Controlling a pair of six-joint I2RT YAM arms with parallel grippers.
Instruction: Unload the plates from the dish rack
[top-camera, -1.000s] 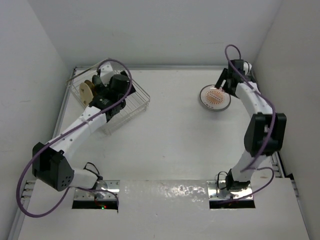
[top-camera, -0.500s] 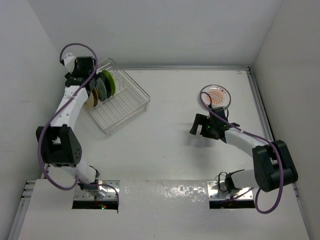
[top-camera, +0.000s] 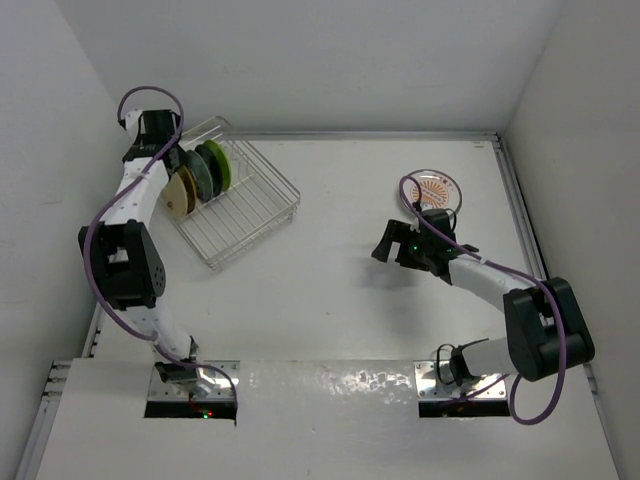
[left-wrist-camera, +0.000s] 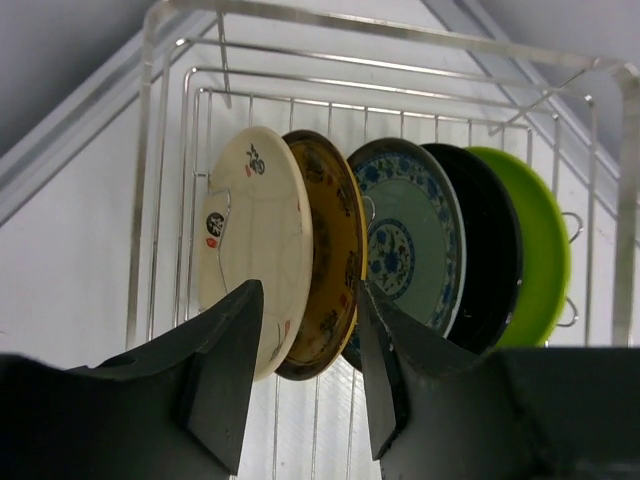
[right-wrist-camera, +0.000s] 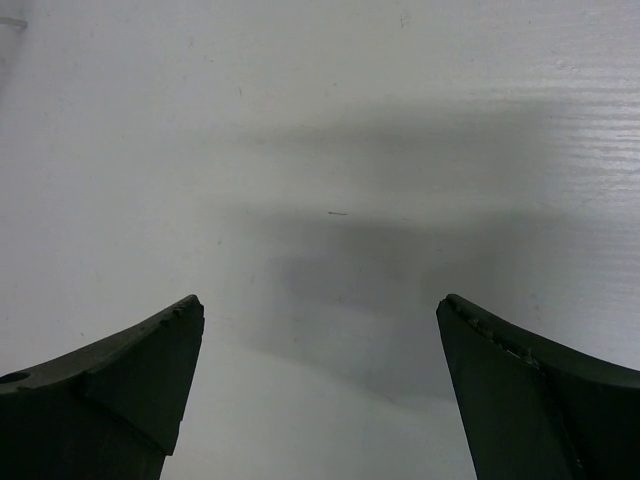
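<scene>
The dish rack (top-camera: 250, 215) sits at the back left with several plates standing in it. In the left wrist view they are, left to right, cream (left-wrist-camera: 250, 220), tan (left-wrist-camera: 335, 240), blue-patterned (left-wrist-camera: 410, 240), dark (left-wrist-camera: 490, 260) and lime green (left-wrist-camera: 540, 250). My left gripper (left-wrist-camera: 310, 290) is open but narrowed, its fingers straddling the lower rims of the cream and tan plates. I cannot tell whether they touch. The orange sunburst plate (top-camera: 436, 188) lies flat at the back right. My right gripper (top-camera: 385, 245) hovers open over bare table, left of and nearer than that plate.
White walls enclose the table on the left, back and right. The rack's raised rail (left-wrist-camera: 400, 30) runs above the plates. The right wrist view shows only white tabletop (right-wrist-camera: 330, 150) and my shadow.
The left jaws have narrowed around the cream and tan plates' rims. The right arm has left the sunburst plate and drifted toward the table's middle, still open.
</scene>
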